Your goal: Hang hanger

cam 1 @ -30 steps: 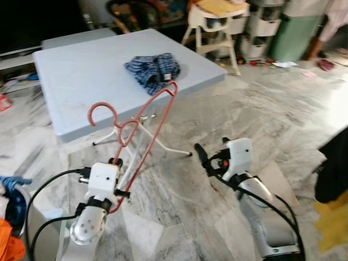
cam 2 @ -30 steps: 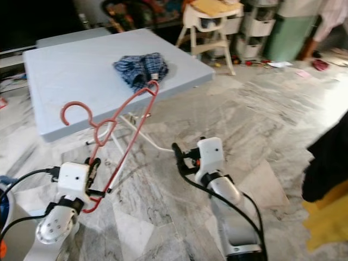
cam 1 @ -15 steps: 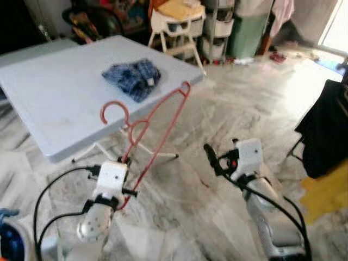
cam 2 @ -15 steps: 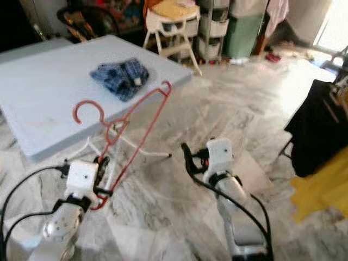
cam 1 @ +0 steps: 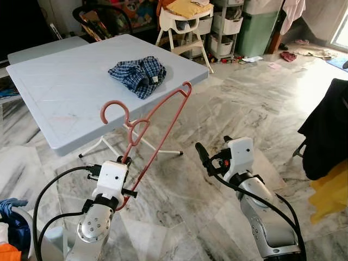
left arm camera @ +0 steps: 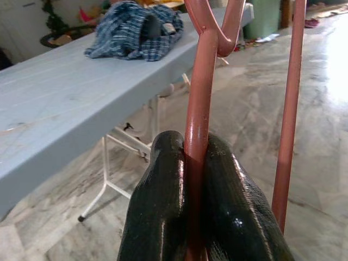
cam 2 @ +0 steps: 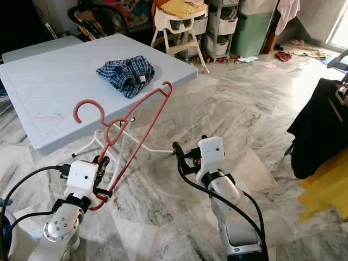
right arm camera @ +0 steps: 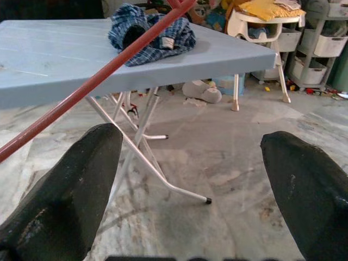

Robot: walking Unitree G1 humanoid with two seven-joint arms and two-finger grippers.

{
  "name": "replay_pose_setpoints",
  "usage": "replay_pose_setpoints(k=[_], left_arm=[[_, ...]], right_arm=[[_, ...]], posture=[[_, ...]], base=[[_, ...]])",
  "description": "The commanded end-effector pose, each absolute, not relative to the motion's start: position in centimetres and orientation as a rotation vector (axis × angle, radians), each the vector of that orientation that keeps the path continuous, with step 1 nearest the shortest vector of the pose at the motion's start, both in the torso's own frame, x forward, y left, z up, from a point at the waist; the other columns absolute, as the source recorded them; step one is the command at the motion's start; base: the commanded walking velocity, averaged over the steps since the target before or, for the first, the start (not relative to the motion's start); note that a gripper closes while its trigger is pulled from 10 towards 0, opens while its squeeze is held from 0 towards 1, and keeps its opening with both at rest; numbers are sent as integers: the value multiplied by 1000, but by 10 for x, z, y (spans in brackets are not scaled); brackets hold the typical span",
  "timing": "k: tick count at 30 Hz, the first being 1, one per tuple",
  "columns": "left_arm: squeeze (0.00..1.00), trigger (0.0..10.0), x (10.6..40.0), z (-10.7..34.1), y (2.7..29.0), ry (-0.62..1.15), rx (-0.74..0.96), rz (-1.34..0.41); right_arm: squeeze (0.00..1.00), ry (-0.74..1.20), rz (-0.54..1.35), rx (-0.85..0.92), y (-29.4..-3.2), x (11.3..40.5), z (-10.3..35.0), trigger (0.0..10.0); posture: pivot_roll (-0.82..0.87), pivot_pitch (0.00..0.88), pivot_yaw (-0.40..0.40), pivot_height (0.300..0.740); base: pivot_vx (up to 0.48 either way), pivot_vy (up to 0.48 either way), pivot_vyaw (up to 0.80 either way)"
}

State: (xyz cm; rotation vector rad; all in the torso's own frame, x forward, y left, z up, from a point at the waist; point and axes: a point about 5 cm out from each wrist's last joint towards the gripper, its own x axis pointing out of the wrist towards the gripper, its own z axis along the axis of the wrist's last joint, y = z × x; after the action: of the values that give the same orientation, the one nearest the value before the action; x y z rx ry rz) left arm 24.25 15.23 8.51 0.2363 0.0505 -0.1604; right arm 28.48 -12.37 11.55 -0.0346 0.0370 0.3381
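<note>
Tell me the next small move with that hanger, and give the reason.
Probably turn right toward the dark clothes hanging at the scene's right edge, keeping the grip. The left gripper is shut on the red hanger, its hook free in the air, and the folding table ahead offers no rail. The right gripper is open.

Red plastic hanger (cam 1: 155,128) held upright off the floor — hook (cam 1: 111,111) topmost, curling toward the robot's left.
</note>
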Motion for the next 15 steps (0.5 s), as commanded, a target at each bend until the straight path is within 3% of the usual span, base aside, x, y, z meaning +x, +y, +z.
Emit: replay_pose_setpoints(k=[1,11,15], left_arm=[[0,10000,243,87,153,39,239,-163],[0,10000,243,86,152,43,241,-170],[0,10000,242,85,153,47,249,-154]], right_arm=[[0,27,341,-37,-123,285,117,10000],[0,33,374,-50,-122,283,116,10000],[0,20,454,-98,-120,283,118,10000]], posture=[[-31,0,47,740],[-32,0,45,740],[-34,0,39,740]], base=[[0,-259,0],[0,-289,0],[0,0,0]])
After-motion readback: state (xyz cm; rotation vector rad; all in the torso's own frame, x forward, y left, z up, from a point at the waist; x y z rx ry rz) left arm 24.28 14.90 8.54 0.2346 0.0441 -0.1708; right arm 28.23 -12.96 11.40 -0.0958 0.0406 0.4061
